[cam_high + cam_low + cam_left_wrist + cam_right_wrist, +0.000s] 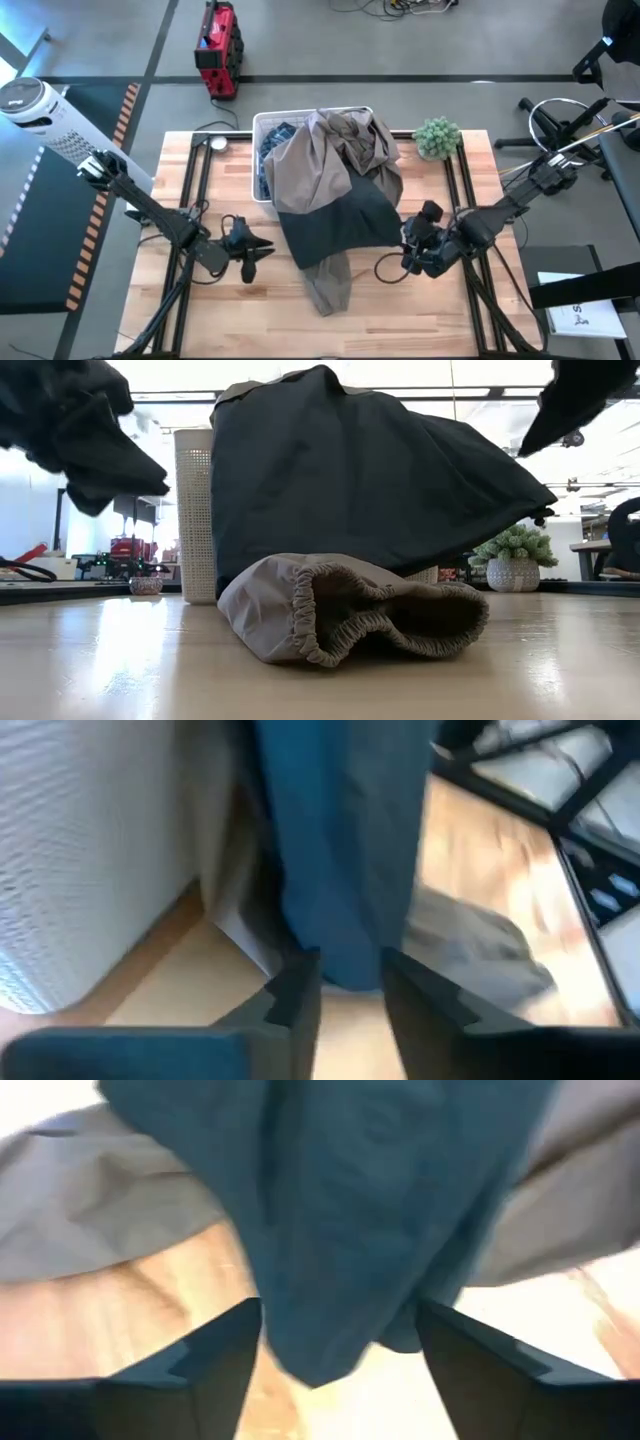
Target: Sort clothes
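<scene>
**Both claws at the dark tee, grip unsettled**

While the dark grey-green tee [335, 225] drapes from the white perforated plastic bin [262, 125] over the taupe elastic-cuffed garment [350, 615] on the bench [400, 320], your left claw [350, 982] stands narrowly parted, empty; right claw [335, 1342] is spread wide around a fold. Next, you need firm pinches before lifting.

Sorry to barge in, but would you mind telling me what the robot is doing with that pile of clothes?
It is sorting clothes. A taupe garment spills from the white rectangular plastic bin onto the wooden table, with a dark grey-green tee draped over it. The left gripper and right gripper flank the tee, only the right with dark cloth between its fingers. The right fingers stand wide apart.
</scene>
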Robot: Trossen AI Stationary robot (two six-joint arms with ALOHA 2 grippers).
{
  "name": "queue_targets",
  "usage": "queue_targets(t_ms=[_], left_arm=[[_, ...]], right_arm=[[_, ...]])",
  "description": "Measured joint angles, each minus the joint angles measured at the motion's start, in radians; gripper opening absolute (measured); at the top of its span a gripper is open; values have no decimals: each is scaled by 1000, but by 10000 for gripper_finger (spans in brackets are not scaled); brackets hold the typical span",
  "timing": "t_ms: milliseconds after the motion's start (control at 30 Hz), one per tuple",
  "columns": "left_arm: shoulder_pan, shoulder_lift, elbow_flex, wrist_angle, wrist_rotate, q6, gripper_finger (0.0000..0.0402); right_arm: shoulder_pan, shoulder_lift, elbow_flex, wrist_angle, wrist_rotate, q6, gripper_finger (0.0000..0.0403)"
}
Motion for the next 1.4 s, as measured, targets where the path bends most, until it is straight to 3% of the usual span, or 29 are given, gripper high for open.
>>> queue_targets(t_ms=[200,367,533,633,833,1000,1100,1133,1300,1400], left_arm=[[24,104,-78,262,-166,-9,199],[96,200,-95,398,-166,5,264],[166,300,-85,633,-96,152,280],[209,357,-74,763,-45,234,268],[261,439,-28,855,39,334,226],[264,443,57,868,35,485,166],[264,408,119,873,31,621,119],[264,390,137,867,31,676,102],[277,283,229,755,26,892,19],[308,205,282,616,24,941,7]], right_arm=[[-8,-12,-105,13,37,83,306],[-23,-56,-194,155,59,64,301],[-63,-97,-258,364,66,-62,286],[-104,-97,-284,450,66,-139,277],[-178,-52,-292,629,13,-336,234],[-213,-17,-270,865,-61,-500,123],[-226,-16,-212,866,-61,-562,31],[-228,-16,-188,869,-61,-593,16],[-243,-16,-51,822,-62,-732,8],[-280,-16,35,768,-60,-810,4]])
